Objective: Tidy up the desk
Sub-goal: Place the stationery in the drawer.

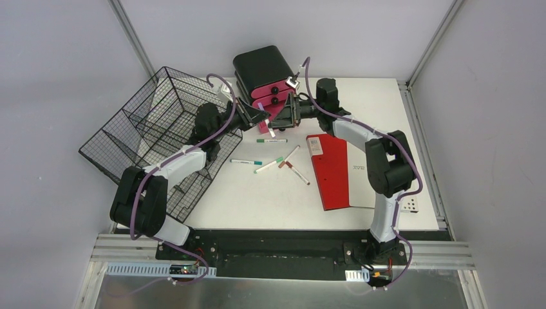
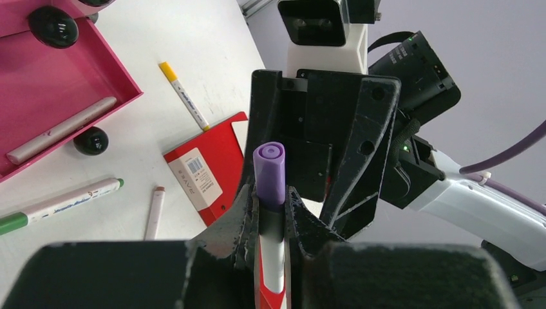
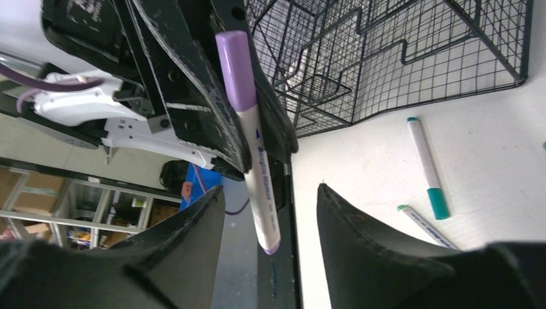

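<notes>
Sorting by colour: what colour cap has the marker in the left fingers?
Purple cap; left wrist view shows it best.

White desk and its load

The desk (image 1: 270, 199) is occupied on the left side by a black wire basket (image 1: 148, 129), and a black-and-pink drawer unit (image 1: 264, 71) is set at its far edge. A red notebook (image 1: 335, 170) with a white label is laid flat right of centre. Five markers are scattered between basket and notebook, among them a green-capped marker (image 1: 272, 140) and a red-tipped marker (image 1: 298, 174). A small white dotted card (image 1: 412, 206) is seen near the right edge.
</notes>
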### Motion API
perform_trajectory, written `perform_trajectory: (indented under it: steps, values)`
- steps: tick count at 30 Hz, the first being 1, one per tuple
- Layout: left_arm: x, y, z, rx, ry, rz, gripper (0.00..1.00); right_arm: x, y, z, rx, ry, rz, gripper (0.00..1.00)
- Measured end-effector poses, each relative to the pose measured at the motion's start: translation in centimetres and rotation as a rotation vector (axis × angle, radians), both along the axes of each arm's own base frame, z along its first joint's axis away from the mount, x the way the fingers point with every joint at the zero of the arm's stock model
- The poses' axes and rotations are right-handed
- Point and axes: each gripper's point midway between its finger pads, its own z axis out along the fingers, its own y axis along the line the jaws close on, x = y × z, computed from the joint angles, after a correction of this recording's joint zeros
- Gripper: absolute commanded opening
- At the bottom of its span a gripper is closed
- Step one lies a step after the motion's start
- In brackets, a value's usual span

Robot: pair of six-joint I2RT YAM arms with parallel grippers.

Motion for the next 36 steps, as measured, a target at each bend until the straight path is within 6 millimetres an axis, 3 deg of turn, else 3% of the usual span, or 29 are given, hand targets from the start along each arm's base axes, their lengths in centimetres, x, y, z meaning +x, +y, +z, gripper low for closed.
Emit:
perform_trajectory:
  steps: [4,8,11,21,28,30,33,36]
  values:
    - [0.0,-0.1,0.0,0.024,-0.018,-0.009,0.0,-0.3,-0.3,-1.3,-0.041,-0.027,0.017,0.71]
    - [0.3,0.0,0.1,0.072,-0.044,-0.012,0.0,0.2,-1.0,-2.8,-0.153,-0.12,0.012,0.73]
    - [0.6,0.1,-0.3,0.131,-0.055,-0.014,0.0,0.8,-1.9,-2.6,-0.226,-0.252,0.013,0.73]
    - [1.6,1.5,-1.7,0.368,-0.082,0.011,0.0,0.8,-7.2,-2.7,-0.421,-0.424,0.008,0.76]
    - [2.0,2.4,-1.6,0.53,-0.122,0.011,0.0,-2.2,-10.5,-1.4,-0.518,-0.515,-0.005,0.82]
    - [2.0,1.9,-1.0,0.581,-0.151,-0.016,0.0,-2.8,-11.7,-0.4,-0.515,-0.534,-0.03,0.82]
    - [1.8,0.4,0.0,0.661,-0.234,-0.084,0.0,-2.1,-13.4,0.5,-0.512,-0.553,-0.085,0.82]
    - [1.3,-1.5,-0.1,0.763,-0.33,-0.161,0.0,-1.5,-14.8,-0.1,-0.522,-0.531,-0.119,0.82]
